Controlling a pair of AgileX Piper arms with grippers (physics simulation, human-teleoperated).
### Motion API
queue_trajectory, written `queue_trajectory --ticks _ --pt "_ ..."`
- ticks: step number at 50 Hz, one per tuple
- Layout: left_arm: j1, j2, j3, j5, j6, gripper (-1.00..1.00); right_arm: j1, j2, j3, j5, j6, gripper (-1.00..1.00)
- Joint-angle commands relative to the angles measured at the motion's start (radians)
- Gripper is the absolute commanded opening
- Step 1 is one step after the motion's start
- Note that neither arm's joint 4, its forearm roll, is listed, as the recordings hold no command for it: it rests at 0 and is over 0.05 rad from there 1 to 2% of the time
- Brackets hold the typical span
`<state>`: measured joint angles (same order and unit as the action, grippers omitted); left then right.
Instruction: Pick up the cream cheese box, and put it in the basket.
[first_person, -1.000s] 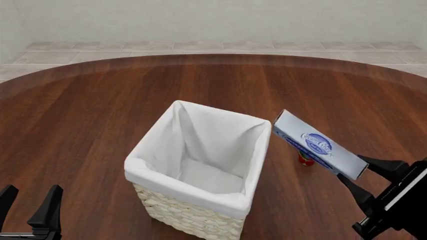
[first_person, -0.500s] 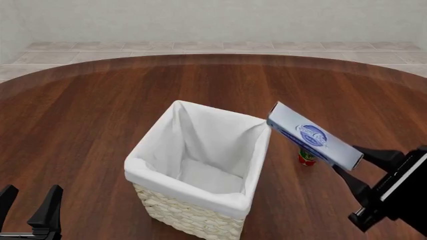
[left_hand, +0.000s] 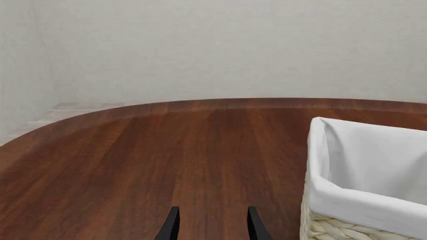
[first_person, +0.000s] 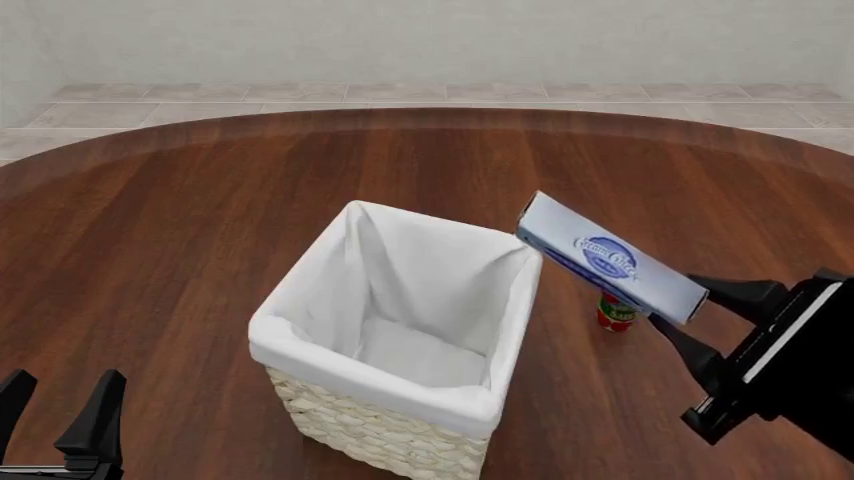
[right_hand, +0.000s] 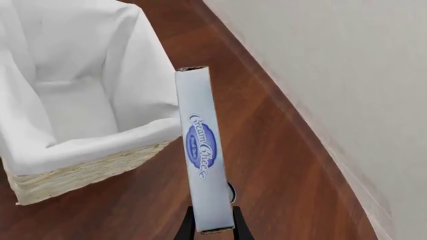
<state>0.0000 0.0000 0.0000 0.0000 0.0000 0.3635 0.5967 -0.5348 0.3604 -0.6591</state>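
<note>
The cream cheese box (first_person: 607, 258), pale blue-white with a dark blue oval logo, hangs tilted in the air. Its far end reaches over the basket's right corner. My right gripper (first_person: 681, 303) is shut on the box's near end. In the right wrist view the box (right_hand: 200, 150) stands edge-on between the black fingers of that gripper (right_hand: 213, 230). The basket (first_person: 380, 430) is cream wicker with a white liner and sits at the table's centre; its inside shows only cloth. Low at the front left, my left gripper (first_person: 60, 395) stays open and holds nothing, with the basket (left_hand: 333, 231) off to its side.
A small red can (first_person: 614, 315) stands on the table right of the basket, below the held box, and its top peeks out as the can (right_hand: 231, 191) behind the box. The round dark wooden table (first_person: 200, 220) extends all around.
My right gripper has carried the box up and to the left, from beside the basket to over its right corner. The left arm has not moved.
</note>
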Motion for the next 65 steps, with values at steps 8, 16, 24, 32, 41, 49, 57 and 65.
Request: queue_trajectory --ticks 8,16,24,32,41,49,57,65 --pt "0.000 0.000 0.000 0.000 0.000 1.00 0.034 0.049 -0.031 -0.038 0.008 -1.00" --pt "0.000 0.000 0.000 0.000 0.000 1.00 0.046 0.063 -0.035 -0.048 0.006 -1.00" --pt "0.000 0.000 0.000 0.000 0.000 1.00 0.059 0.075 -0.045 -0.055 0.003 -1.00" --pt "0.000 0.000 0.000 0.000 0.000 1.00 0.072 0.096 -0.050 -0.072 0.002 -1.00" --pt "0.000 0.000 0.000 0.000 0.000 1.00 0.090 0.108 -0.056 -0.078 0.000 -1.00" --pt "0.000 0.000 0.000 0.000 0.000 1.00 0.100 0.124 -0.067 -0.085 -0.002 -1.00" --pt "0.000 0.000 0.000 0.000 0.000 1.00 0.111 0.138 -0.079 -0.086 -0.007 -1.00" --pt "0.000 0.000 0.000 0.000 0.000 1.00 0.123 0.155 -0.099 -0.083 -0.018 -1.00"
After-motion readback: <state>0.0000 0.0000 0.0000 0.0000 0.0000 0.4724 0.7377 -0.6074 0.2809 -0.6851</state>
